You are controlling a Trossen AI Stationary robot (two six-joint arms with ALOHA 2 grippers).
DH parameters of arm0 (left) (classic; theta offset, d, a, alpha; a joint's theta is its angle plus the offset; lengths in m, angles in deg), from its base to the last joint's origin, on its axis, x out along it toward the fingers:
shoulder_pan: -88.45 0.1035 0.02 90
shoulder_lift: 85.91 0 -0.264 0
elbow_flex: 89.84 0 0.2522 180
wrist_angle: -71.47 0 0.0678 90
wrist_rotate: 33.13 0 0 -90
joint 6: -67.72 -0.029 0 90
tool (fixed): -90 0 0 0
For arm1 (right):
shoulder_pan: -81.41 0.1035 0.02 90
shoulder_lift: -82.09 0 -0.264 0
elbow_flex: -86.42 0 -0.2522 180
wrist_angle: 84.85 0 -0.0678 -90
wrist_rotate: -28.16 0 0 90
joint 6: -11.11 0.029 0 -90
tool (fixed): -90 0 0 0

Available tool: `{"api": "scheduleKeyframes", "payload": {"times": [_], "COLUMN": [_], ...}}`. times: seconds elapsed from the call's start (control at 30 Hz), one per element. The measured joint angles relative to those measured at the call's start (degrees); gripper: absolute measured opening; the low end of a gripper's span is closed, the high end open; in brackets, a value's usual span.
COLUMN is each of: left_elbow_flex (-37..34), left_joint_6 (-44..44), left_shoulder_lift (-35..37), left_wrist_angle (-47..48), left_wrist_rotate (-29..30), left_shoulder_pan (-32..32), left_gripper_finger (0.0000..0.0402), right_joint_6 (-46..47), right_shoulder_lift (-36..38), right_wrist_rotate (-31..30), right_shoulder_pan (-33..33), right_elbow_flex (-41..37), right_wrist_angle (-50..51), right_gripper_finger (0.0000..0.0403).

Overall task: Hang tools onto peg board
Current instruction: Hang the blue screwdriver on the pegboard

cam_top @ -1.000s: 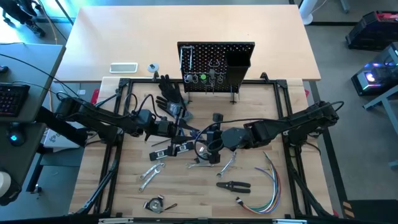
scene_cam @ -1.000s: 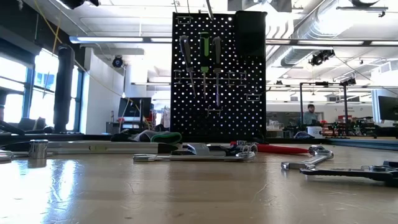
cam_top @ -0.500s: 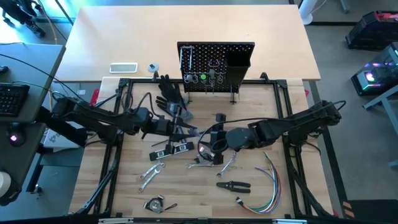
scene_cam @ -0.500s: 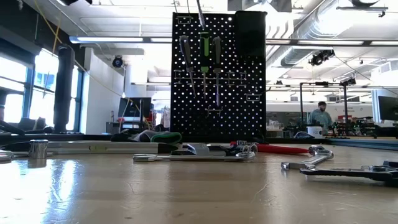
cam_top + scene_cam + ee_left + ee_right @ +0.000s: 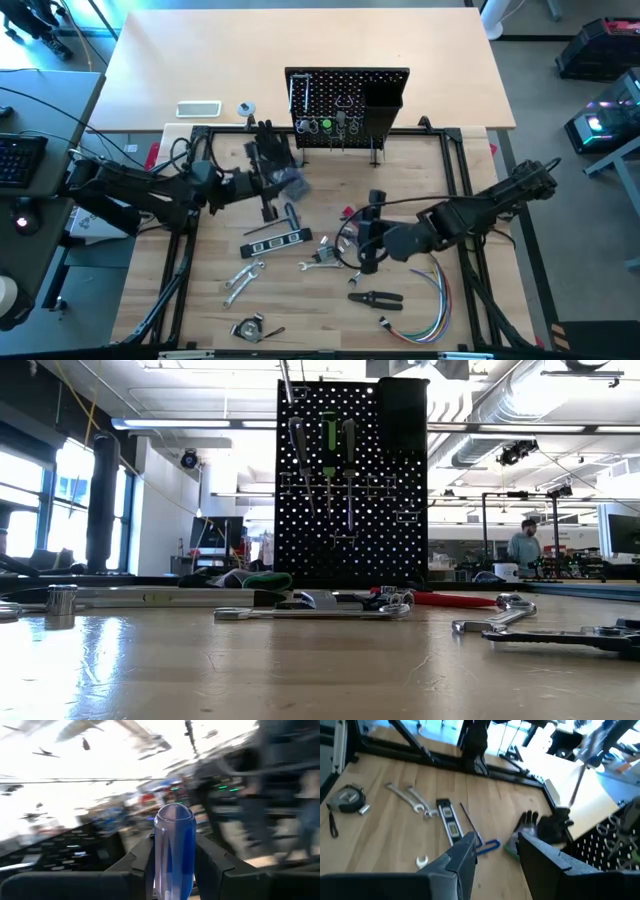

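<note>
The black peg board (image 5: 345, 105) (image 5: 350, 470) stands upright at the table's far side, with a green-handled screwdriver (image 5: 328, 440) and two others hanging on it. Just left of and in front of it, above the black glove (image 5: 270, 150), my left gripper (image 5: 280, 180) (image 5: 173, 870) is shut on a clear blue-handled tool (image 5: 173, 845). The tool's thin shaft (image 5: 287, 385) shows at the top of the low view. My right gripper (image 5: 360, 250) (image 5: 495, 855) stands open over the middle of the table with nothing between its fingers. My left gripper pinches the tool's blue handle (image 5: 172, 865) between its two fingers (image 5: 142, 867), one on either side. The handle's rounded end (image 5: 173, 815) sticks out past the fingertips. The tool is lifted clear of the table; the wrist view hides its shaft.
On the wood lie a black level (image 5: 275, 238), silver wrenches (image 5: 243, 275) (image 5: 320, 260), a tape measure (image 5: 247, 327), pliers (image 5: 375, 297), a blue-handled hex key (image 5: 487, 846) and coloured wires (image 5: 430, 300). Black frame rails (image 5: 185, 250) run along the sides. A person (image 5: 522, 542) stands far off.
My left gripper has gone up and toward the far edge, nearer the peg board, rolling its wrist with the blue-handled tool; the tool's shaft has shifted left in the low view. My right gripper has drawn away from the left one toward the near right.
</note>
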Motion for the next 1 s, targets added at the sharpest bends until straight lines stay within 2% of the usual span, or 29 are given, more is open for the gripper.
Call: {"api": "scheduleKeyframes", "payload": {"times": [0.13,0.3,0.57,0.7,1.0], "left_elbow_flex": [0.0,0.0,0.0,0.02,0.02], "left_joint_6": [-3.37,-2.75,2.58,6.29,9.72], "left_shoulder_lift": [-0.08,-1.14,-2.0,-3.5,-8.03], "left_wrist_angle": [-0.4,-1.2,-2.33,-2.99,-7.4], "left_wrist_rotate": [5.13,4.83,-0.34,-5.3,-8.26], "left_shoulder_pan": [3.43,10.03,20.03,24.43,28.95], "left_gripper_finger": [0.0085,0.0085,0.0085,0.0085,0.0085], "right_joint_6": [5.43,10.75,18.16,23.06,30.29], "right_shoulder_lift": [-0.03,-0.06,-0.13,-0.15,-0.15], "right_wrist_rotate": [-1.92,-5.24,-11.41,-15.81,-20.69], "right_shoulder_pan": [1.88,4.69,10.13,12.76,16.37], "right_elbow_flex": [-0.02,-0.02,-0.09,-0.11,-0.11], "right_wrist_angle": [5.04,9.63,15.14,19.36,24.96], "right_gripper_finger": [0.0142,0.0142,0.0142,0.0142,0.0142]}}
